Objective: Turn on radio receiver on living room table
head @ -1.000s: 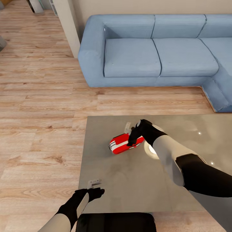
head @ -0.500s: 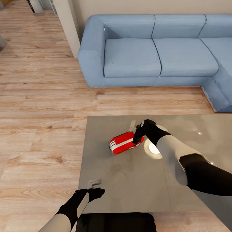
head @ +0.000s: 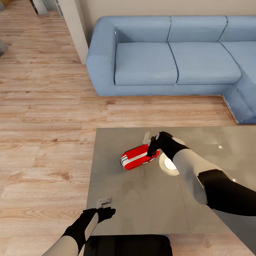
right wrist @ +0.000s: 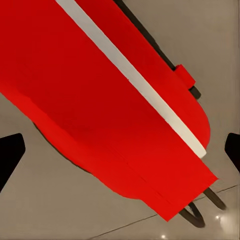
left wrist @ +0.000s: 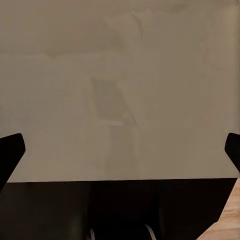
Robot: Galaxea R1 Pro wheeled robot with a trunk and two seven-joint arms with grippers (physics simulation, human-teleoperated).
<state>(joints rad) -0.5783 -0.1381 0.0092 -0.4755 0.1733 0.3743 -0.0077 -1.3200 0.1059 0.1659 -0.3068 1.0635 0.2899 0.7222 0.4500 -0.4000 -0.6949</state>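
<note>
While the blue sofa [head: 170, 53] and the table [head: 117, 185] sit as before, the right gripper [head: 150, 145] has held over the radio receiver [head: 137, 159] since half a second ago, fingers apart. Lying toward the table's back left, the receiver's long axis runs from 8 to 2 o'clock. The left gripper [head: 103, 202] hovers at the table's 7 o'clock corner, fingers apart.

Even, bright, diffuse rendered lighting is seen throughout; soft faint shadows and small specular glints are carried by the glossy table [head: 117, 185], a round white glow [head: 170, 164] is reflected beside the arm, and slight compression blur is noted
</note>
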